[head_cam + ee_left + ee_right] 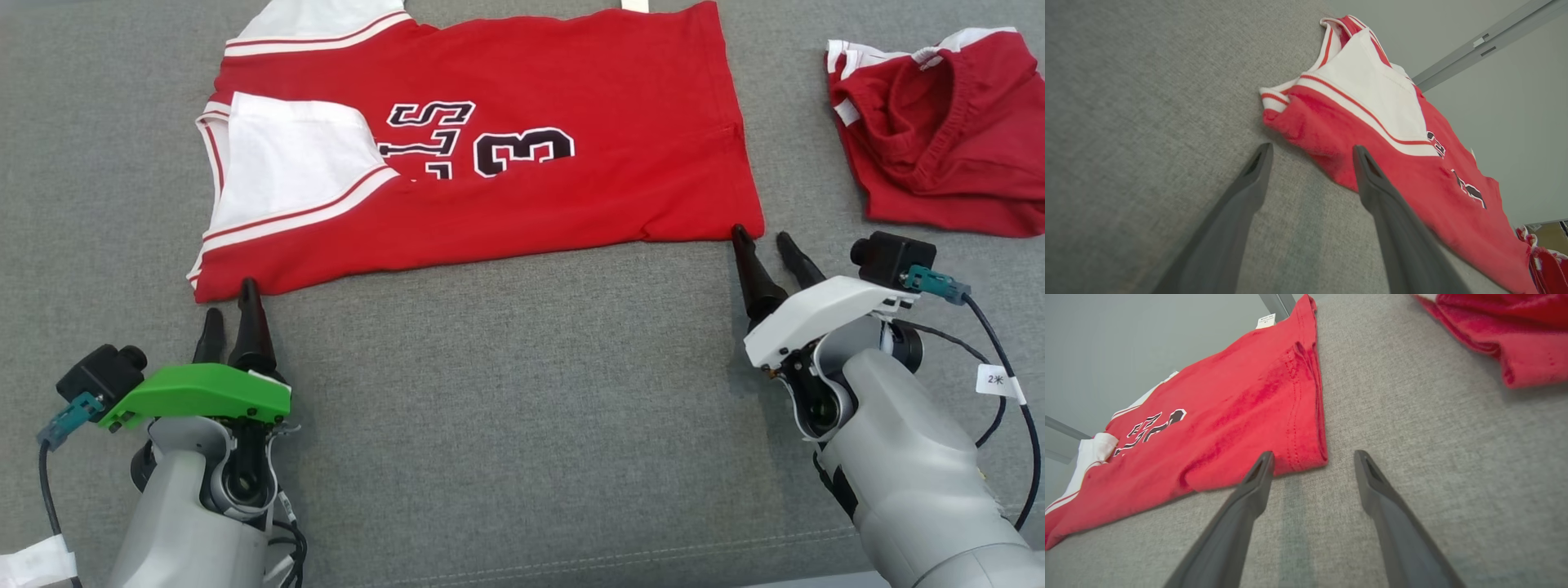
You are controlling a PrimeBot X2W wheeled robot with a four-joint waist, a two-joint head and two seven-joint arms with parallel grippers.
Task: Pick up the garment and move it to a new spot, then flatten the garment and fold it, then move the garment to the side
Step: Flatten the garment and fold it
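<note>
Two tools stand with jaws apart and hold nothing, both low over the grey cloth-covered desk (522, 408) at the near edge of the red jersey (588, 90). That jersey lies spread flat across the far middle of the desk, turned sideways. Its white-trimmed neck and armholes point to the robot's left and its hem to the right, with black-and-white lettering and numerals across its middle. The left tool (230, 300), under a green cover, sits at the jersey's near left corner. In the left wrist view one finger's tip overlaps the red edge just below the white striped trim, while the other is over bare grey cloth. The right tool (762, 235), under a white cover, sits at the near right corner by the hem. In the right wrist view one fingertip meets the hem corner and the other lies over bare cloth beside it. Whether either tip actually touches the fabric I cannot tell. A second red garment (939, 139), crumpled and white-trimmed, lies apart from the jersey at the far right. A small white tag (634, 5) shows at the jersey's far edge.
</note>
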